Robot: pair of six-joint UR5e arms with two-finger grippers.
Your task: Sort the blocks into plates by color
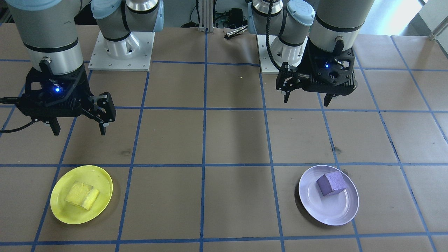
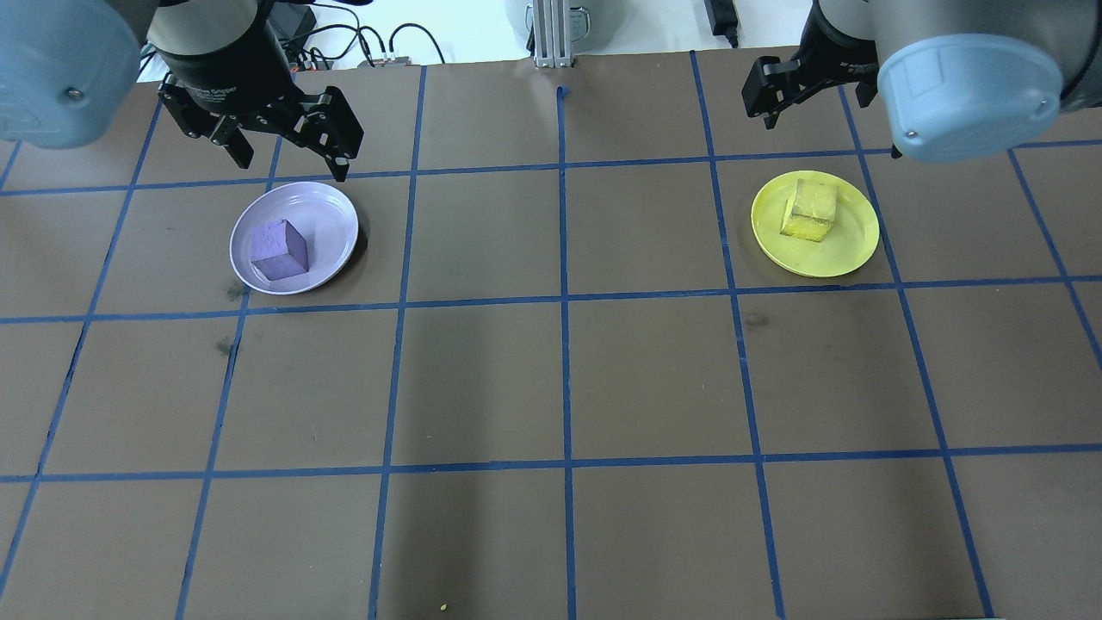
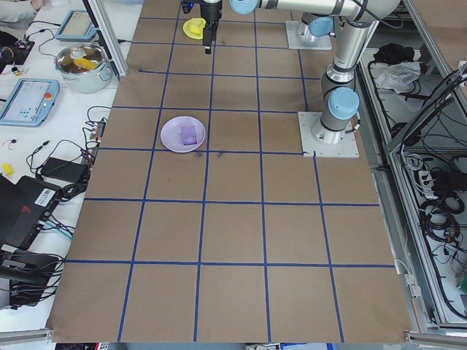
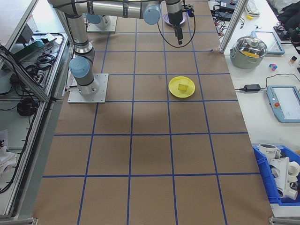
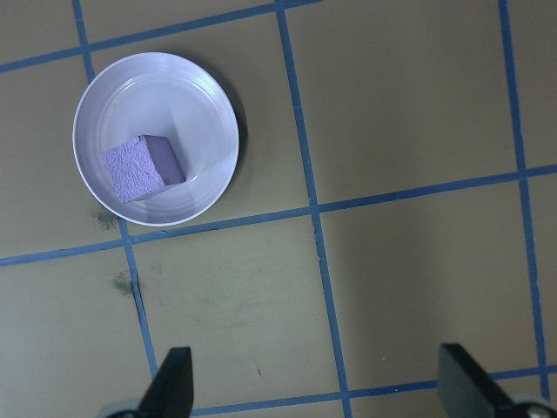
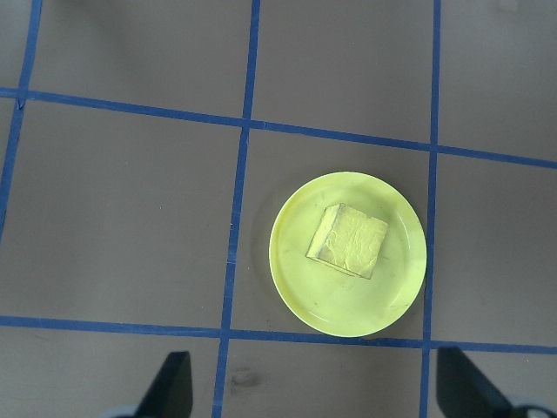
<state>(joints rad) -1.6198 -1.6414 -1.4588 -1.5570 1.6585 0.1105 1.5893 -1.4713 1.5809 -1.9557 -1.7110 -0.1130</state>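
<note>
Brown table (image 2: 560, 379) with blue lines holds the purple block (image 2: 280, 250) inside the lavender plate (image 2: 331, 211) and the yellow block (image 2: 809, 209) inside the yellow plate (image 2: 848, 250), while the left hand (image 2: 288, 159) and right hand (image 1: 77, 131) hang above, spread wide and holding nothing.

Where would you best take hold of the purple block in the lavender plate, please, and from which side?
Probably from straight above, closing on two opposite vertical side faces of the purple block. It lies flat in the lavender plate, turned at an angle to the blue grid lines, so the wrist should rotate to match its faces. The plate's raised rim would hinder a low sideways approach. The open left gripper is nearest.
</note>
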